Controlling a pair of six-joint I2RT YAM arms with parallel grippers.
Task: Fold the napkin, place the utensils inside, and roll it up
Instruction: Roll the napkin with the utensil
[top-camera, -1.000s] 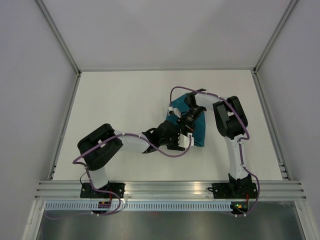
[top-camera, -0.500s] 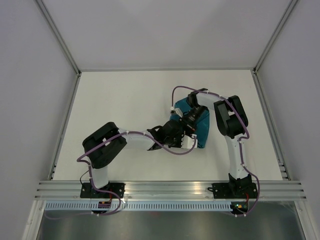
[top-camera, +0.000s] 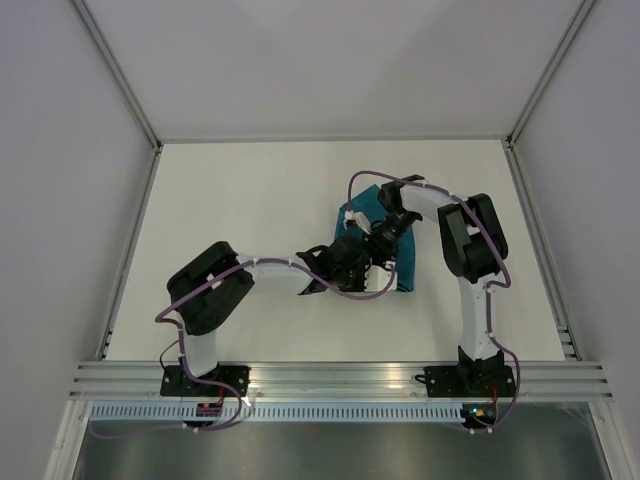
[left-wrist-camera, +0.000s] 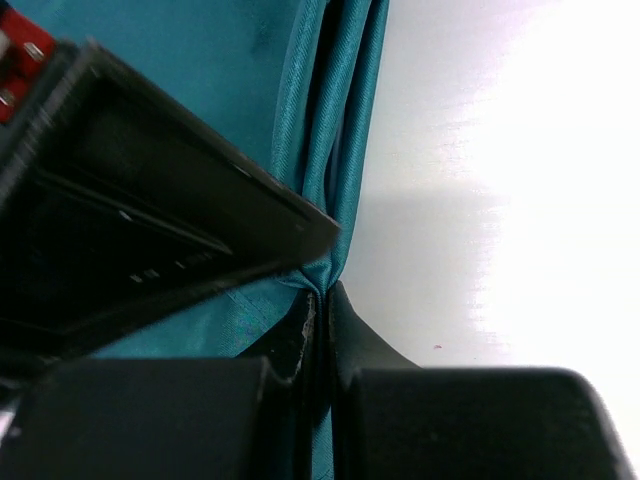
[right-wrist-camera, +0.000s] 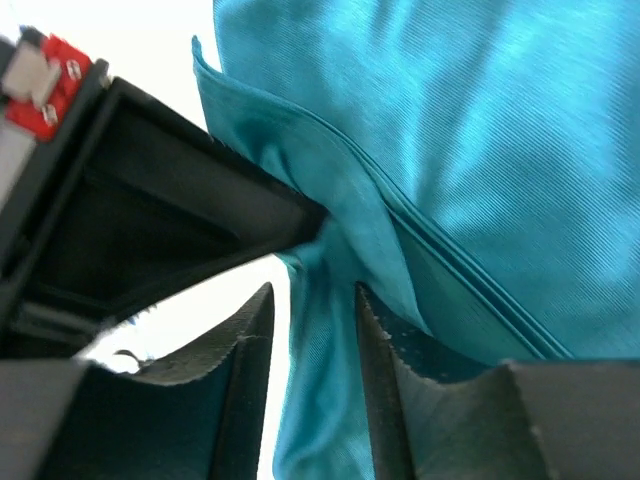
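The teal napkin (top-camera: 406, 262) lies bunched and partly folded on the white table, right of centre, with both grippers meeting over it. My left gripper (left-wrist-camera: 322, 302) is shut on a thin gathered fold at the napkin's (left-wrist-camera: 210, 70) edge. My right gripper (right-wrist-camera: 312, 330) is open; a hanging strip of the napkin (right-wrist-camera: 480, 150) runs between its fingers, and light shows beside the left finger (right-wrist-camera: 245, 350). From above, the left gripper (top-camera: 363, 259) and the right gripper (top-camera: 379, 243) sit almost touching. No utensils are in view.
The white table (top-camera: 240, 200) is bounded by grey walls and metal frame rails (top-camera: 330, 378) at the near edge. The right gripper's black body (left-wrist-camera: 150, 230) fills the left wrist view's left side. The left gripper's body (right-wrist-camera: 150, 200) crowds the right wrist view.
My left gripper has reached right to the napkin and closed from wide open onto its edge. My right gripper, shut before, has opened and shifted slightly right.
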